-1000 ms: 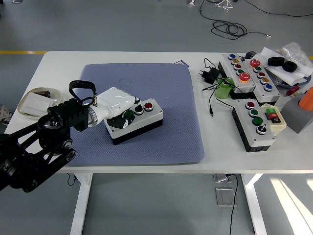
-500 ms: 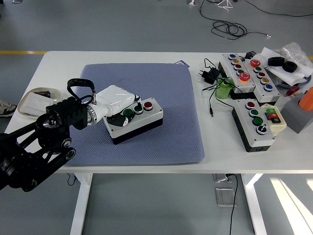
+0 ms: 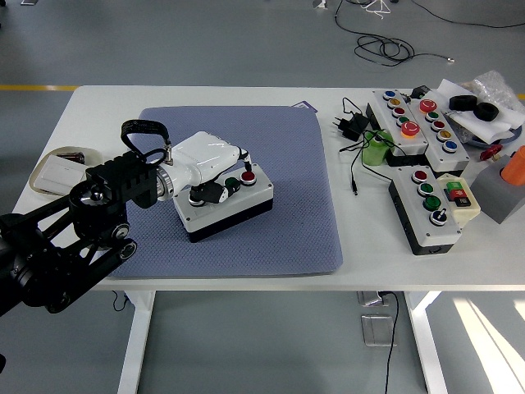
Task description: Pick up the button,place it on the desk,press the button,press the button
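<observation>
1. Comparing this moment with 0.5 s and 1.0 s earlier, the left robot hand has advanced rightward along the button box. It then covered the box's left end; it now sits over the middle of the lid.
2. The green button, exposed earlier, is still partly visible beside the black fingers. The black selector and the red button remain visible.
3. The fingers are curled downward, with 1 fingertip extended just beside the red button. Contact cannot be confirmed from this view. The hand grasps nothing.
4. Judgement: the box rests flat on the blue mat on the worktop. The shift suggests the hand is moving from 1 press toward the next.
5. The box lies directly beneath the hand and extends past it to the right and toward the near edge.
6. The right robot hand is out of view.
</observation>
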You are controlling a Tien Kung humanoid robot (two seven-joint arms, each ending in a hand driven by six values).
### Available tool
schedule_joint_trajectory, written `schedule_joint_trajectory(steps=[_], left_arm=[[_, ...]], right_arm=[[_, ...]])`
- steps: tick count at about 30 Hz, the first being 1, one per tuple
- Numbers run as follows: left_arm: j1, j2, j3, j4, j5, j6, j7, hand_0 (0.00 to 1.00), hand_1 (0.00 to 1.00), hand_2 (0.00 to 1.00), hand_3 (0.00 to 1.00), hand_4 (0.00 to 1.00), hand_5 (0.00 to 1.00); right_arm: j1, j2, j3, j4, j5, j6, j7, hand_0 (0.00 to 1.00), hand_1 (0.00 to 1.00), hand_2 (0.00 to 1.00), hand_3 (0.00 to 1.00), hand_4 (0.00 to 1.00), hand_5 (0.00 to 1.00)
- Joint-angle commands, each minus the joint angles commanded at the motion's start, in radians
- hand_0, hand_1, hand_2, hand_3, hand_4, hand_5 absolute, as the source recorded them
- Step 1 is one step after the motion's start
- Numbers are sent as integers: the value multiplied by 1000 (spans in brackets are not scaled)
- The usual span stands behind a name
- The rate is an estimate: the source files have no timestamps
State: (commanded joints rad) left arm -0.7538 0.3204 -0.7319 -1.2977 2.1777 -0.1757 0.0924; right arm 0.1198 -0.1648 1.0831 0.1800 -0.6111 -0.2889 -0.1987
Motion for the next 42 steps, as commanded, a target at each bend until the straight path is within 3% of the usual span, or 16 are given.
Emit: schedule_joint_trajectory(steps=[23, 42], left_arm=[[-19, -20, 22, 77, -26, -1, 2, 37, 89, 118, 694, 505, 226], [-20, -36, 55, 76, -41, 13, 0, 34, 87, 119, 701, 510, 255]], right_arm=[[10, -1, 2, 0, -9, 1, -2, 787, 797, 817, 751, 412, 479], [1, 1, -5, 0, -8, 1, -6, 787, 797, 817, 751, 412, 479]])
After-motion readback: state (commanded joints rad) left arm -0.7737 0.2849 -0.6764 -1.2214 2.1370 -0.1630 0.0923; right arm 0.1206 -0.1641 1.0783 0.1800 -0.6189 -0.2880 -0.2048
